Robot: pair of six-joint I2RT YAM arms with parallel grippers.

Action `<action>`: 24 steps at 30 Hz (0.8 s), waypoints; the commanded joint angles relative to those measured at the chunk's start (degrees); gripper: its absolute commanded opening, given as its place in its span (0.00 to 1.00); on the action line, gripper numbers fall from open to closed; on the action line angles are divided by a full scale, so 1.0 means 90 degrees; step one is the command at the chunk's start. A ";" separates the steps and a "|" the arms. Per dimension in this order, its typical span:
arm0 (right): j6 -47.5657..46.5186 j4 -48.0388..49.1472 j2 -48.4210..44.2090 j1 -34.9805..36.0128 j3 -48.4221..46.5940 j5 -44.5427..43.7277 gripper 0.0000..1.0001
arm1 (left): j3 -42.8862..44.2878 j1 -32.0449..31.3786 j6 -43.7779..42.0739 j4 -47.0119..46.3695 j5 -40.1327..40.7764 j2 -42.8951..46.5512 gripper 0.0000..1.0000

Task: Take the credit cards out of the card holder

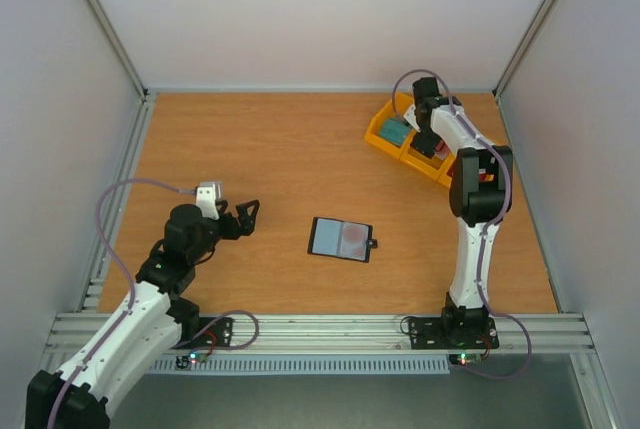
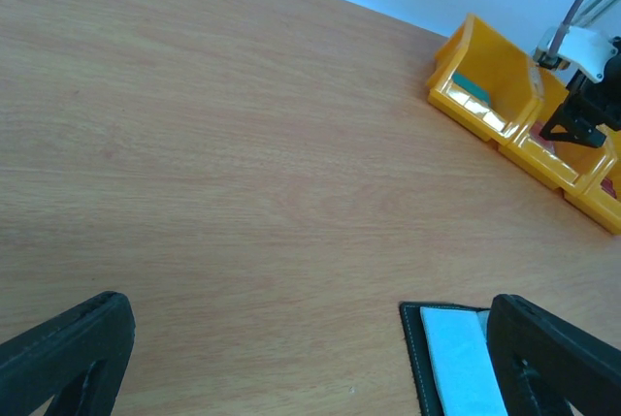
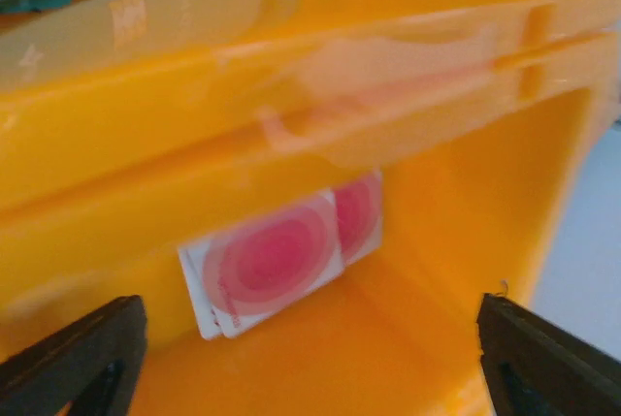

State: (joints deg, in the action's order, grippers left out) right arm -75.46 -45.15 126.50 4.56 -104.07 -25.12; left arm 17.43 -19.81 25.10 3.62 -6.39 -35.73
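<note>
Yellow plastic three-compartment tray (image 1: 374, 135): two overlapping white credit cards with pink-red circles (image 3: 277, 266) lie inside one compartment.
Progress: those cards are out; a reddish patch suggests one more remains.
Card holder: flat grey-blue wallet (image 1: 341, 239), open, mid-table.
Right gripper (image 3: 310, 358): jaws apart, empty, just above the trayed cards.
Left gripper (image 1: 245, 217): jaws wide, empty, near the wallet's left edge.

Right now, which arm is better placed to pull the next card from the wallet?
Left. The left hand, open, sits right beside the wallet; the right hand is far off over the tray, above cards lying there.
</note>
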 commanded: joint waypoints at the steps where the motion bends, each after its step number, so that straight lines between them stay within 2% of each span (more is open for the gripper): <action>1: 0.0407 0.0073 -0.0887 0.0028 -0.0140 0.0165 0.98 | -0.0134 0.0052 0.0053 -0.0566 -0.0217 0.0051 0.99; 3: 0.0893 0.0129 -0.1378 0.0026 -0.0146 0.0846 0.98 | -0.0145 0.0049 0.0053 -0.0625 -0.0252 0.0049 0.99; 5: 0.1568 0.0656 -0.2237 -0.0060 0.0138 0.2247 0.99 | -0.0180 0.0060 0.0036 -0.0706 -0.0285 0.0111 0.99; 7: 0.2711 0.2046 -0.3154 -0.0354 0.1002 0.3739 0.98 | -0.0246 0.0063 0.0047 -0.0813 -0.0311 0.0200 0.99; 9: 0.4027 0.3638 -0.3870 -0.0710 0.1825 0.4359 0.99 | -0.0292 0.0059 0.0069 -0.0898 -0.0375 0.0290 0.99; 11: 0.4701 0.4480 -0.4333 -0.0783 0.2248 0.4809 0.98 | -0.0313 0.0062 0.0072 -0.0953 -0.0474 0.0317 1.00; 13: 0.5095 0.4360 -0.4518 -0.0789 0.2169 0.5404 0.98 | -0.0322 0.0062 0.0063 -0.1021 -0.0592 0.0285 1.00; 16: 0.5594 0.3200 -0.4550 -0.0785 0.1721 0.6910 0.98 | -0.0340 0.0062 0.0091 -0.1122 -0.0710 0.0159 0.99; 18: 0.6161 0.2651 -0.4727 -0.0754 0.1814 0.7488 0.98 | -0.0350 0.0057 0.0128 -0.1168 -0.0802 0.0049 0.99; 20: 0.6410 0.2728 -0.5223 -0.0546 0.2702 0.7551 0.98 | -0.0364 0.0060 0.0199 -0.1212 -0.0876 -0.0084 0.99; 21: 0.6370 0.2705 -0.5521 -0.0097 0.3090 0.7237 0.99 | -0.0364 0.0062 0.0224 -0.1210 -0.0897 -0.0159 0.99; 23: 0.6340 0.1972 -0.5904 0.0544 0.3444 0.6071 0.98 | -0.0373 0.0058 0.0307 -0.1195 -0.0863 -0.0286 0.99; 24: 0.6398 0.1387 -0.5915 0.0899 0.3486 0.5102 0.97 | -0.0374 0.0061 0.0346 -0.1180 -0.0830 -0.0360 0.99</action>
State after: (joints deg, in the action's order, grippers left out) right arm -23.16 -18.63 77.84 2.70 -76.64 33.36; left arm 14.85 -19.57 26.26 -3.73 -12.95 -37.17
